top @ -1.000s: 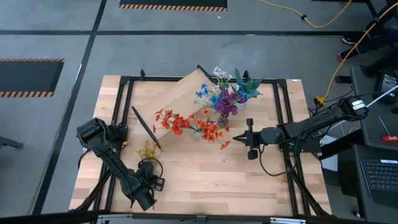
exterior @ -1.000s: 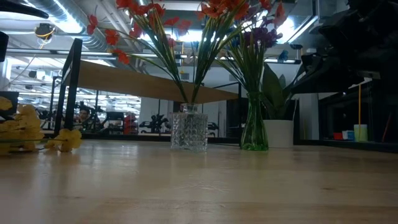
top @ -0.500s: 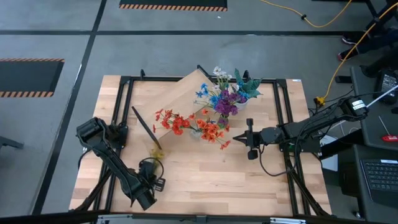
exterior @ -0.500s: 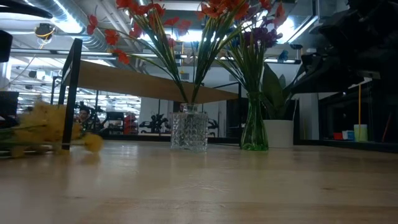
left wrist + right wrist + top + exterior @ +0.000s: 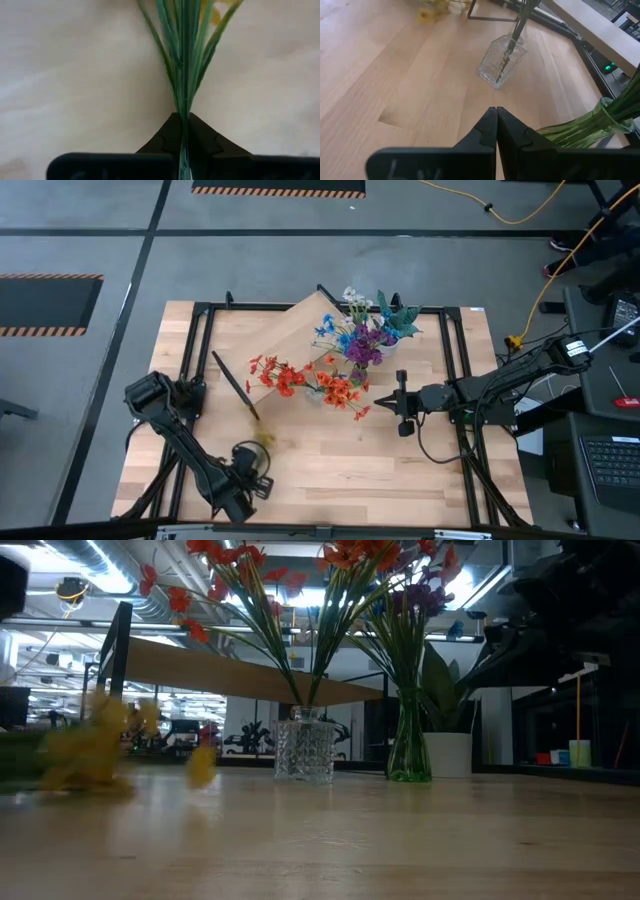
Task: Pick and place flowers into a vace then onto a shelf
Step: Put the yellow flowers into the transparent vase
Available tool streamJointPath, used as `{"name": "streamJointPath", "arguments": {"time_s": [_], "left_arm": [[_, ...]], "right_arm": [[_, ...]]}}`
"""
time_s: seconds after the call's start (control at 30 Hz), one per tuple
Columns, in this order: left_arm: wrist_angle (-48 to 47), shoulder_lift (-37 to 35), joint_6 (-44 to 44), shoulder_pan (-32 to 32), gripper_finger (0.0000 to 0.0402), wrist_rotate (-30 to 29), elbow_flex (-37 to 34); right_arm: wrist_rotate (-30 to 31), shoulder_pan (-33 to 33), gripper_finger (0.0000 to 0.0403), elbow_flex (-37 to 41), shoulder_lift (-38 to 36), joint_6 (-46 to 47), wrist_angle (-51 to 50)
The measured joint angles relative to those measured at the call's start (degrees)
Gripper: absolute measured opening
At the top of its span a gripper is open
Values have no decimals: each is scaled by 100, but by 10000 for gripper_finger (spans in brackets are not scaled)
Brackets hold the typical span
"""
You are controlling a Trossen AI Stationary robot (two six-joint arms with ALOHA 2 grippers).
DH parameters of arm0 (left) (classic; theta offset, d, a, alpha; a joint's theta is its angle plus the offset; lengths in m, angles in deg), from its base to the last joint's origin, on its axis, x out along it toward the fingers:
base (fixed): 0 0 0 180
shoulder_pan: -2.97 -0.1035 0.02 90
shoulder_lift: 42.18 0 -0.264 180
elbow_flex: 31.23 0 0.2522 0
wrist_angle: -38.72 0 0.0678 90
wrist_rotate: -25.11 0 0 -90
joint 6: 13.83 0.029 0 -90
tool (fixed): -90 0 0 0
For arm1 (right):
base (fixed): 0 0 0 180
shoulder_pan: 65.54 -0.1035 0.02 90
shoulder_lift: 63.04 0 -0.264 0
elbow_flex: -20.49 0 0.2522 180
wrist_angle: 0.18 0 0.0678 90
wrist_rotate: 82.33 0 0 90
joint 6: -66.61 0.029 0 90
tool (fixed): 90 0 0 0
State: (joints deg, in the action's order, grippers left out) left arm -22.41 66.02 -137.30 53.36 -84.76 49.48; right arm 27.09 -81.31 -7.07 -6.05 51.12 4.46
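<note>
A grey floor (image 5: 300,260) surrounds the wood-plank table (image 5: 330,470). Black-and-orange hazard striping (image 5: 278,191) marks floor patches far of the table and on its left. A yellow cable (image 5: 505,218) snakes across the floor at the far right. To the right stands a dark desk with a keyboard (image 5: 612,462). In the low view, ceiling lights (image 5: 110,558) and ducts run overhead.

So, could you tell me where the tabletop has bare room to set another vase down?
The widest bare patch is the front strip of the table, between the left gripper holding the yellow flowers and the right gripper. The back-left corner beyond the shelf is also bare. It is crowded mid-table around the crystal vase and green vase.
</note>
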Motion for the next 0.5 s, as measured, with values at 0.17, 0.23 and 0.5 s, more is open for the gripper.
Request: {"name": "streamJointPath", "arguments": {"time_s": [0.17, 0.23, 0.5], "left_arm": [[49, -14, 610, -34, 8, -430, 303], [48, -26, 882, -42, 8, -684, 421], [55, -33, 2228, -184, 8, -1035, 702]], "right_arm": [[-2, 1, 7, 0, 1, -2, 32], [-2, 0, 7, 0, 2, -2, 31], [-2, 2, 7, 0, 2, 151, 69]]}}
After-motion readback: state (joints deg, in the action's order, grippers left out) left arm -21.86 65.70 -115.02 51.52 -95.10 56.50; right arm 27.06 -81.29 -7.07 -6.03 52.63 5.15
